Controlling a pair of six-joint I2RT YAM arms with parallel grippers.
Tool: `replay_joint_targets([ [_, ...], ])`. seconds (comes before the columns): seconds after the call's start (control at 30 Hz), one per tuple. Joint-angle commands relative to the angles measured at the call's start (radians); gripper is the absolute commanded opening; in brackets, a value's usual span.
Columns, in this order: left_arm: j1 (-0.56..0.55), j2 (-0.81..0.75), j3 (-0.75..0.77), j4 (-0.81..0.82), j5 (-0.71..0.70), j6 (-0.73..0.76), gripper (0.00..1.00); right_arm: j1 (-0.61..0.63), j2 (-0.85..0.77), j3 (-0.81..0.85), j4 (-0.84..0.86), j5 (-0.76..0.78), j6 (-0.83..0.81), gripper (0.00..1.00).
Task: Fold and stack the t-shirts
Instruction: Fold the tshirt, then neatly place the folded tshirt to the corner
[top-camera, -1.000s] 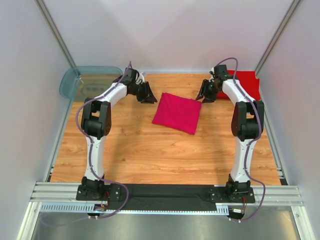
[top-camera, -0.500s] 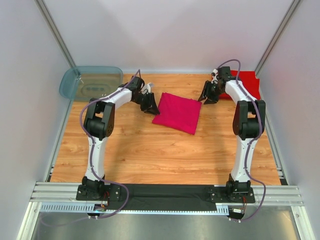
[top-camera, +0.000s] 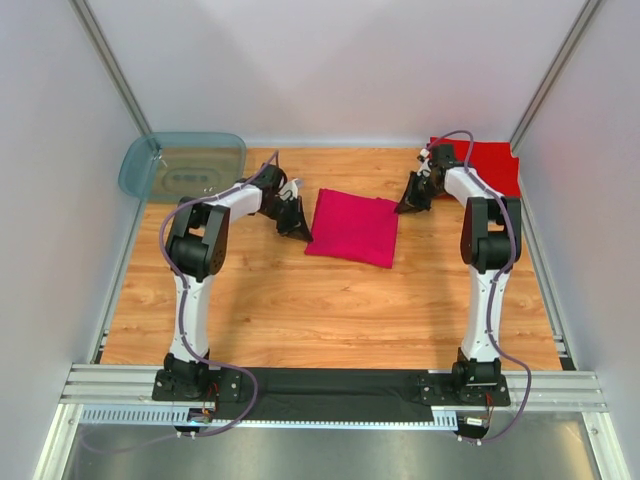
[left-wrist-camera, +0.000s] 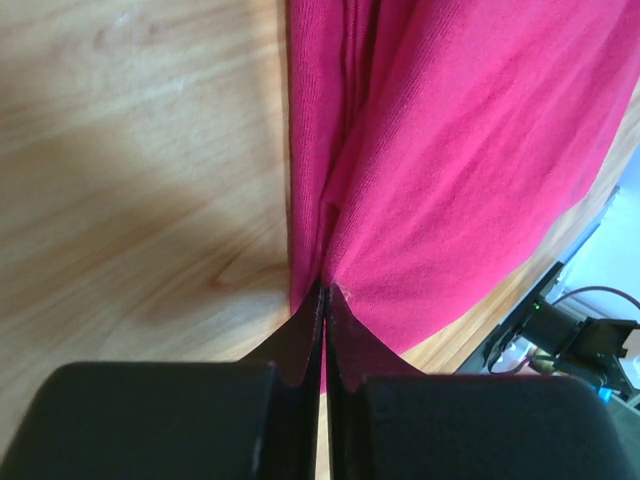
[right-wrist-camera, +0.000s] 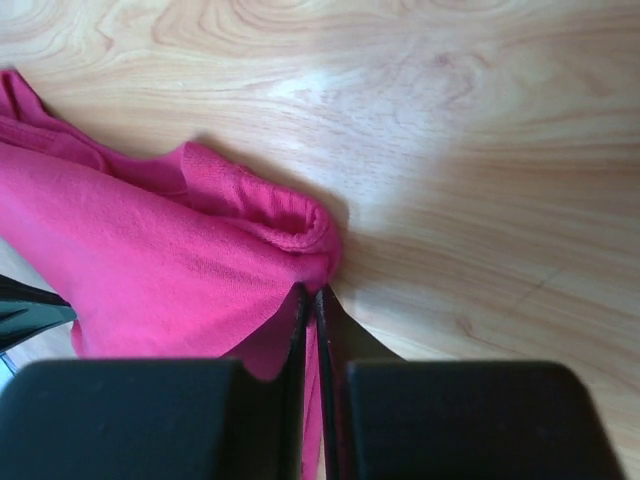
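**Two pinches on one magenta t-shirt (top-camera: 352, 228)**

It's lying folded on the worktop (top-camera: 300, 300). Left jaws are pressed together on its left edge, right jaws nipping its far-right corner. Red t-shirts (top-camera: 492, 166) sit further right of it.

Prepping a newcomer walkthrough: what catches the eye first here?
The magenta t-shirt, folded in the middle of the table, with the left gripper and right gripper each shut on an opposite side of it. Next, the red t-shirt pile in the far right corner and the blue-grey tub at the far left.
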Motion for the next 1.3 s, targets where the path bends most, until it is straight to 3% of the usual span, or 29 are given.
replay_joint_targets([
  [0.0,-0.001,-0.046,-0.056,-0.016,-0.102,0.008,0.0,-0.003,0.024,0.016,0.073,0.002,0.001,0.03],
  [0.1,-0.001,-0.054,-0.059,-0.031,-0.092,0.005,0.0,-0.005,0.029,0.033,0.073,-0.046,0.014,0.04],
  [0.17,-0.001,-0.065,-0.053,-0.05,-0.081,0.0,0.0,-0.003,0.009,0.019,0.088,-0.073,0.017,0.11],
  [0.2,-0.001,-0.071,-0.051,-0.053,-0.081,-0.006,0.14,-0.003,-0.02,-0.005,0.096,-0.081,0.017,0.25],
  [0.27,-0.001,-0.091,-0.037,-0.061,-0.076,-0.012,0.22,-0.003,-0.04,-0.019,0.104,-0.109,-0.005,0.4],
  [0.37,-0.001,-0.094,0.008,-0.09,-0.072,-0.021,0.33,-0.009,-0.042,0.009,0.065,-0.143,-0.049,0.49],
  [0.57,-0.017,-0.123,0.045,-0.143,-0.128,0.003,0.33,-0.043,0.05,0.122,0.004,-0.205,-0.106,0.53],
  [0.77,-0.074,-0.137,0.101,-0.063,-0.06,-0.038,0.33,-0.046,0.156,0.219,-0.001,-0.27,-0.134,0.53],
  [1.0,-0.084,0.05,0.228,0.119,0.01,-0.208,0.33,-0.048,0.236,0.329,-0.056,-0.284,-0.128,0.55],
  [1.27,-0.051,0.294,0.597,0.068,-0.041,-0.283,0.33,-0.042,0.277,0.383,-0.159,-0.25,-0.144,0.56],
])
